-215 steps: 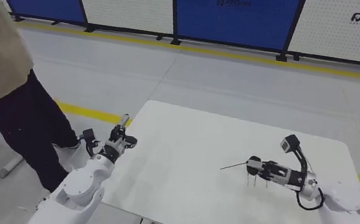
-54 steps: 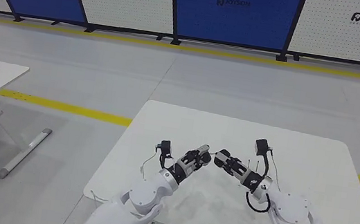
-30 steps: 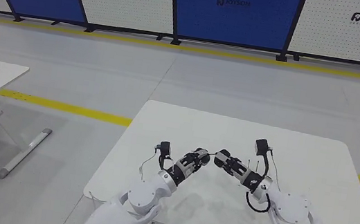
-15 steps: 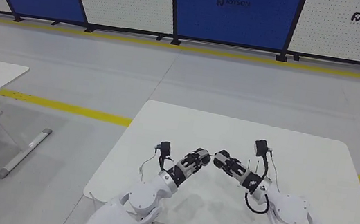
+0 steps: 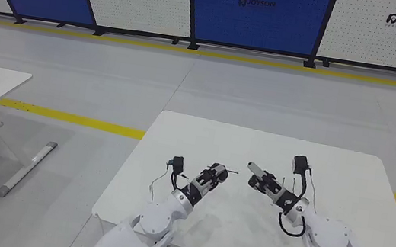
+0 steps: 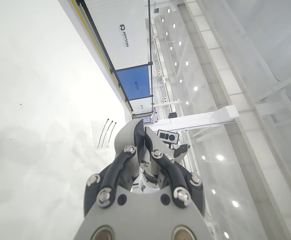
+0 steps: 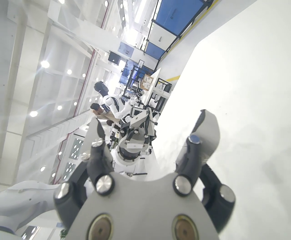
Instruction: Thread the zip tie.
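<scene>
Your left hand (image 5: 218, 173) is clenched on the zip tie (image 5: 230, 172) and hangs over the white counter (image 5: 204, 136), toward its near side. The tie is a thin black line that sticks out past the pinched fingertips and points across at your right hand (image 5: 254, 174). In the left wrist view the two fingers (image 6: 136, 141) lie pressed together. The tie is too thin to pick out between the pads there.

Your right hand is released. In the right wrist view its fingers (image 7: 204, 127) are spread wide, and the left hand shows farther off, beyond the gap between them.

Half a second ago the two hands met tip to tip over the middle of the counter. Now the right hand has drawn back toward its own side and opened, and a stretch of bare counter lies between the two. The left hand sits almost where it was, perhaps a touch lower.

About seven seconds ago the tie stuck out of the right hand, over the right part of the counter, while the left arm hung at the counter's left edge. Since then the tie has passed from your right hand to your left.

Three spare zip ties (image 6: 106, 133) lie flat and side by side on the counter, seen beyond the left hand in its wrist view and well apart from it.
</scene>
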Controlling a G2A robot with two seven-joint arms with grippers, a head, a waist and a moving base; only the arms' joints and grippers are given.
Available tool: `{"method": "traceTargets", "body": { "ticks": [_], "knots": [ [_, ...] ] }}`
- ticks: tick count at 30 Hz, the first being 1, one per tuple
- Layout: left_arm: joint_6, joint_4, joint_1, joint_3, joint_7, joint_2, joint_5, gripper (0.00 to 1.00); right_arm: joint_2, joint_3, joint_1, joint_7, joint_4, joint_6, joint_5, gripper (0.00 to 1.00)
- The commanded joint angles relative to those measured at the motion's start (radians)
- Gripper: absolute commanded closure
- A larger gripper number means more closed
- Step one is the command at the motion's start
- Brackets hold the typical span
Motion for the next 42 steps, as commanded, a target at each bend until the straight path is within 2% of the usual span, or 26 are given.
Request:
{"method": "traceTargets", "body": {
  "ticks": [1,2,12,14,17,23,28,38,42],
  "knots": [
    [-0.003,-0.007,0.009,0.002,0.01,0.0,0.015,1.0,0.008,0.027,-0.026,-0.004,-0.029,0.016,-0.018,0.0],
    [-0.002,-0.01,0.012,0.003,0.011,0.0,0.017,1.0,0.013,0.042,-0.041,-0.009,-0.051,0.031,-0.031,0.0],
    [-0.001,-0.009,0.012,0.003,0.013,0.0,0.021,1.0,0.013,0.042,-0.041,-0.009,-0.051,0.031,-0.031,0.0],
    [0.007,-0.001,0.01,0.006,0.051,-0.001,0.073,1.0,0.014,0.039,-0.042,-0.002,-0.06,0.039,-0.059,0.0],
    [0.015,0.0,0.015,0.017,0.074,-0.002,0.11,1.0,0.024,0.051,-0.018,0.067,-0.081,0.081,-0.153,0.0],
    [0.008,-0.022,0.036,0.002,0.046,0.003,0.136,1.0,0.056,0.131,-0.001,0.226,-0.2,0.173,-0.271,0.0],
    [0.001,-0.046,0.053,-0.002,0.031,0.006,0.149,1.0,0.07,0.139,0.015,0.33,-0.271,0.232,-0.374,0.0],
    [0.001,-0.046,0.053,-0.002,0.031,0.006,0.149,1.0,0.07,0.139,0.015,0.33,-0.271,0.232,-0.374,0.0],
    [0.016,-0.032,0.039,-0.003,0.037,0.003,0.137,1.0,0.07,0.139,0.015,0.33,-0.271,0.232,-0.374,0.0]
  ]
}}
